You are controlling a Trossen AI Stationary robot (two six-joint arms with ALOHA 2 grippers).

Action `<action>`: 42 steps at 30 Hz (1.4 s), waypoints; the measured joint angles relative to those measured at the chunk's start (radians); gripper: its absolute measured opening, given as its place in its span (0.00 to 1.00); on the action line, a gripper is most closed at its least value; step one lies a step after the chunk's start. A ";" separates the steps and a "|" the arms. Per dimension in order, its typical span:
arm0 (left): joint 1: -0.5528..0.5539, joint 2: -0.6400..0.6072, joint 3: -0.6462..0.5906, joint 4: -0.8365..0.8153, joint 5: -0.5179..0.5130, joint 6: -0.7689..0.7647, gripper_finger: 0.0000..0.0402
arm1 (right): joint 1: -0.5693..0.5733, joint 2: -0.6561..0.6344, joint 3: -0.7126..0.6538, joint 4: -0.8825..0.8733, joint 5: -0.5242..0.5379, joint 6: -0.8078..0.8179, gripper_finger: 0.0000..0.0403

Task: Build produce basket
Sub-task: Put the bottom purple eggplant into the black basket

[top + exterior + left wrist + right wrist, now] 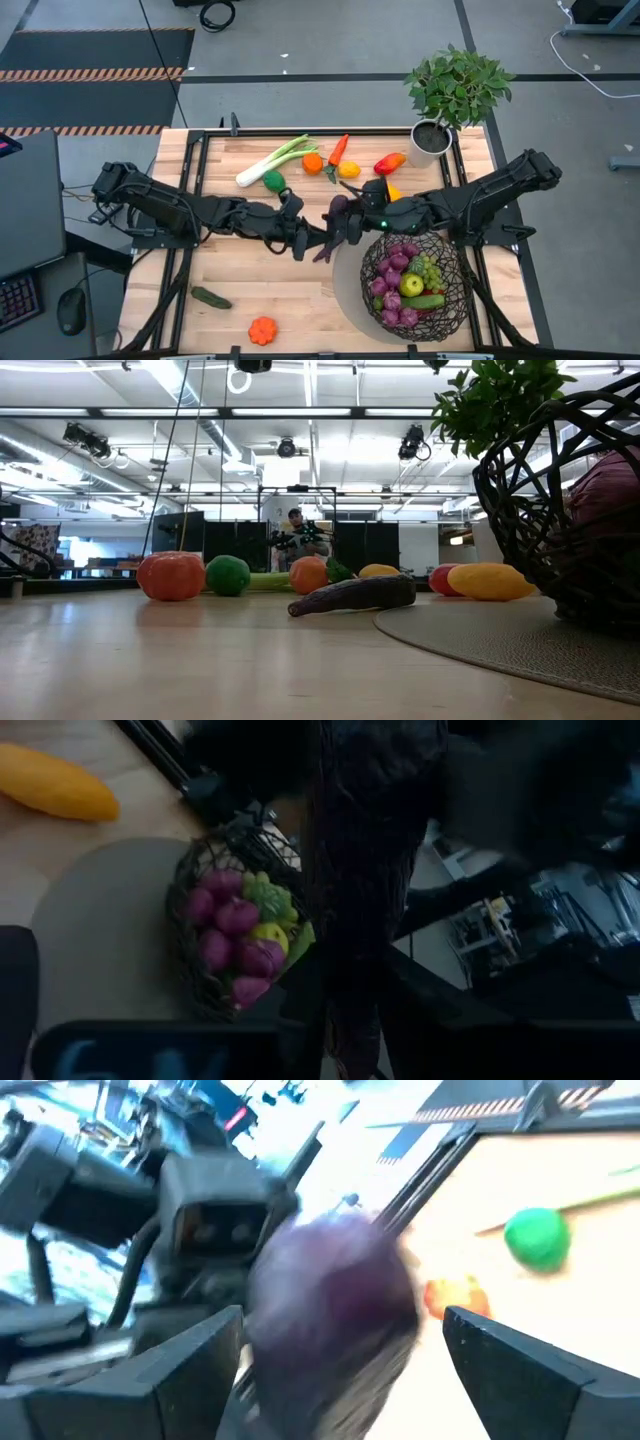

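wooden table (230,300), grey mat (350,275), scattered produce (262,330)

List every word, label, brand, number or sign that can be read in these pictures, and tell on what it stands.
No text can be read for certain.
Dark panel, left wrist view: pale marks, too blurred to read.
Striped floor tape, high view: orange and black warning stripes, no words.
Basket: no label visible.
Room behind the table, low view: any signs are too small to read.
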 joint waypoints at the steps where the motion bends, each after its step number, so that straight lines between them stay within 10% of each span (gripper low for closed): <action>1: 0.000 0.000 0.000 0.000 0.002 0.001 0.19 | -0.001 -0.004 0.000 -0.004 0.001 -0.001 0.87; 21: 0.004 0.000 0.000 0.008 -0.005 0.003 0.23 | -0.010 -0.005 0.000 -0.041 -0.010 0.023 0.85; 33: 0.007 -0.002 0.001 -0.055 -0.006 0.033 0.35 | -0.010 -0.004 0.000 -0.087 -0.043 0.031 0.42; 42: 0.025 -0.029 0.002 -0.237 0.035 0.030 0.56 | 0.016 -0.011 0.000 -0.229 -0.198 0.113 0.43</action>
